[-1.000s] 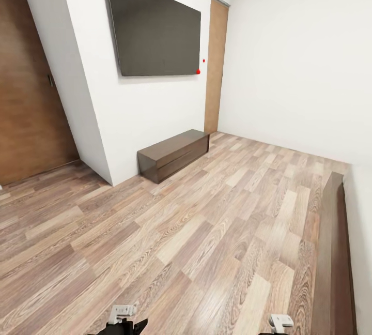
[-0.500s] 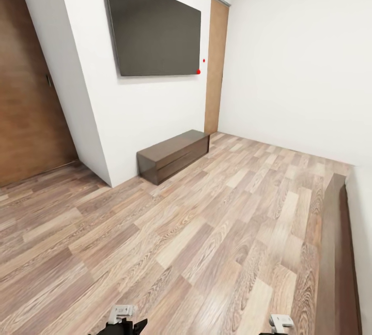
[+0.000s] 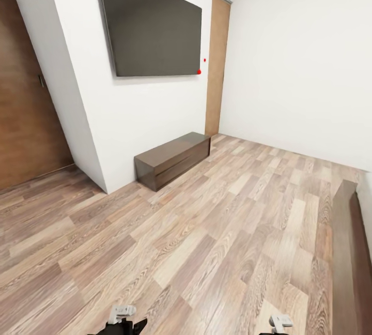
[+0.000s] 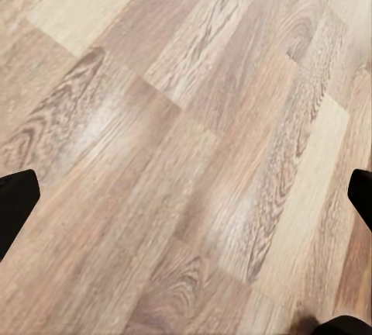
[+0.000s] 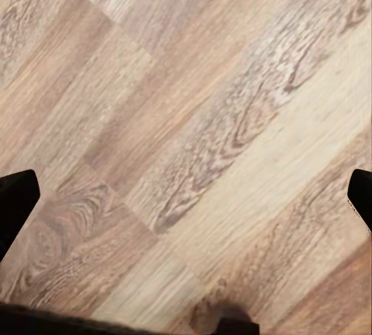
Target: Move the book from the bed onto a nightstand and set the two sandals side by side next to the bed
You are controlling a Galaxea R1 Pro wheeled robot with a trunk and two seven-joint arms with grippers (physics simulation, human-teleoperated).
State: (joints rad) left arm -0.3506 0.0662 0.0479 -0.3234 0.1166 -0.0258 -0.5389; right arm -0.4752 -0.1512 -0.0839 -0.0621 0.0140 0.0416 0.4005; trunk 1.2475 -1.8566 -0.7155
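Presently, step in hand: transit through the bedroom, judged a search for the task's things; nothing grasped, nothing yet placed

Room: white walls; wood-plank floor (image 3: 206, 242) in light brown; tan door (image 3: 217, 66) at the far corner; darker wooden door (image 3: 26, 112) at the head view's left; large dark wall screen (image 3: 152, 27) with two small red dots beside its lower corner; long low dark-wood bench (image 3: 173, 159) under the screen, against the wall, carrying nothing

The bed: a dark brown frame edge (image 3: 351, 257) at the head view's right margin, with a sliver of off-white beyond it, is most likely its platform; long axis runs away from the robot toward the far wall; mattress top mostly out of frame

Book, sandals, nightstand: whereabouts cannot be told from these pictures

Left claw (image 4: 186, 203): dark fingertips (image 4: 17, 195) at opposite edges of the left wrist view, spread wide, bare floor between, holding nothing

Right claw (image 5: 186, 203): fingertips (image 5: 17, 195) likewise far apart, bare planks between, holding nothing

Next move, as a judgement: turn head and base rightward so the mattress top and the floor along the bed come into frame; locate the book first, then the sandals; keep both arms tucked low while passing the frame edge, which lies close on the right
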